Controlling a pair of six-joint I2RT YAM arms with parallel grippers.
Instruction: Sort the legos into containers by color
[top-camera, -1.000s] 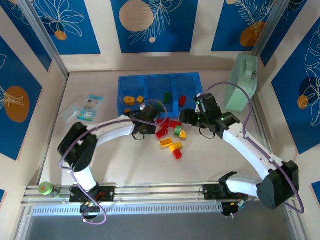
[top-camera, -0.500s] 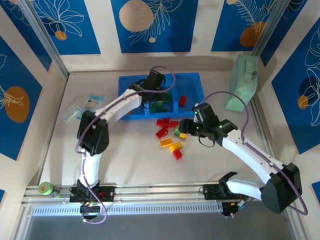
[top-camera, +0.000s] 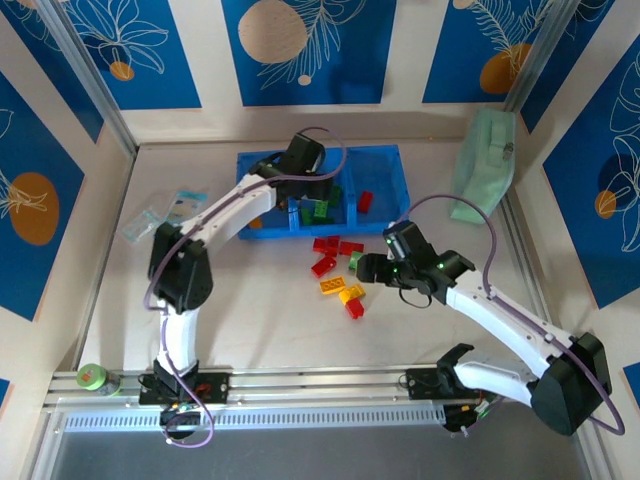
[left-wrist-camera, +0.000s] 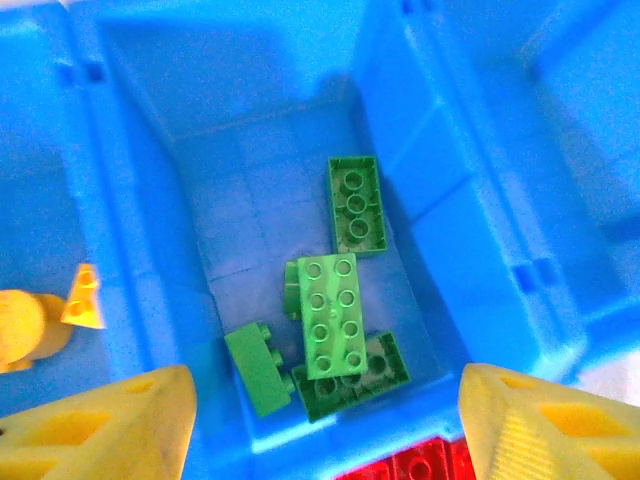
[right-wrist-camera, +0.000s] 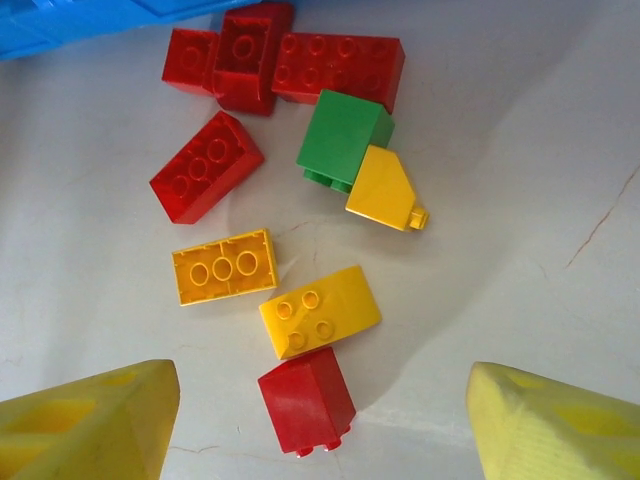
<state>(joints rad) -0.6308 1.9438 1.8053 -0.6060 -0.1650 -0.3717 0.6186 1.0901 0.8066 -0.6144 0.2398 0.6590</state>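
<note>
Left pincer (left-wrist-camera: 325, 430): wide, empty, over the tray's (left-wrist-camera: 440, 200) middle bin (left-wrist-camera: 260, 190) at the counter's (top-camera: 250, 310) far edge, green legos (left-wrist-camera: 330, 315) inside. Right pincer (right-wrist-camera: 320, 425): wide, empty, over loose legos (right-wrist-camera: 225, 266) mid-counter; several touch, so closing may catch two colours or scatter neighbours.
</note>
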